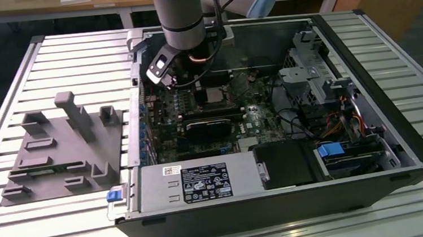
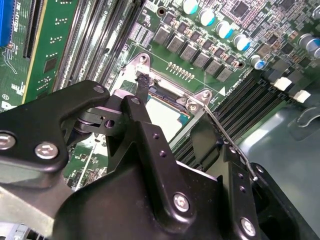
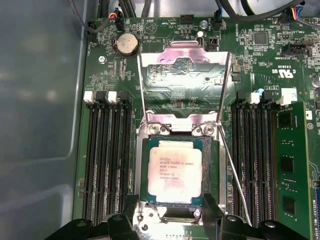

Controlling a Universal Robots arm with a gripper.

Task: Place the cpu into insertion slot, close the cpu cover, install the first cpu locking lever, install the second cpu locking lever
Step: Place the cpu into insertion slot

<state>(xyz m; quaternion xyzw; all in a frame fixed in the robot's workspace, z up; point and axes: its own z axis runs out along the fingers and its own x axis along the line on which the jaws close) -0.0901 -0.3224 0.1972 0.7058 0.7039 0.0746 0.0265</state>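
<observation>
The robot arm's black gripper hangs inside an open black computer case on a slatted metal tabletop, fingers spread wide and holding nothing, tips either side of the square, silver-rimmed insertion slot. The small silver-topped square cpu lies flat in that slot. The thin silvery windowed cpu cover stands swung open at its edge, with a thin wire locking lever slanting alongside.
</observation>
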